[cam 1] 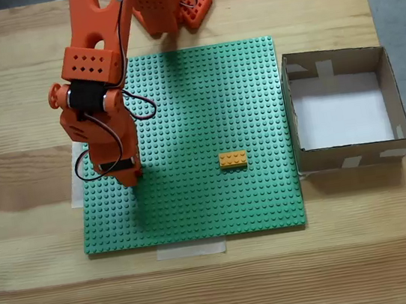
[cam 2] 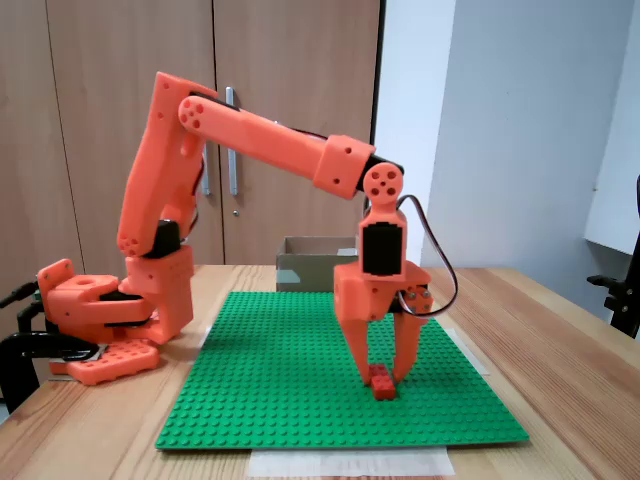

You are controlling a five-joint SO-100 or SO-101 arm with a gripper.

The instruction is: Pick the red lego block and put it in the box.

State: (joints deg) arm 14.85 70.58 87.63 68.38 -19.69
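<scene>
On the green baseplate (cam 2: 300, 390), red lego block (cam 2: 381, 383) between open tool (cam 2: 384, 376) fingers.

Over the left half of the green studded baseplate (cam 1: 204, 106) the orange two-finger gripper (cam 2: 383, 375) straddles the small dark-red lego brick (cam 2: 381, 384), orange-yellow brick (cam 1: 233, 160) right of centre, shallow brown cardboard box (cam 1: 395, 95) just beside the right edge.
</scene>
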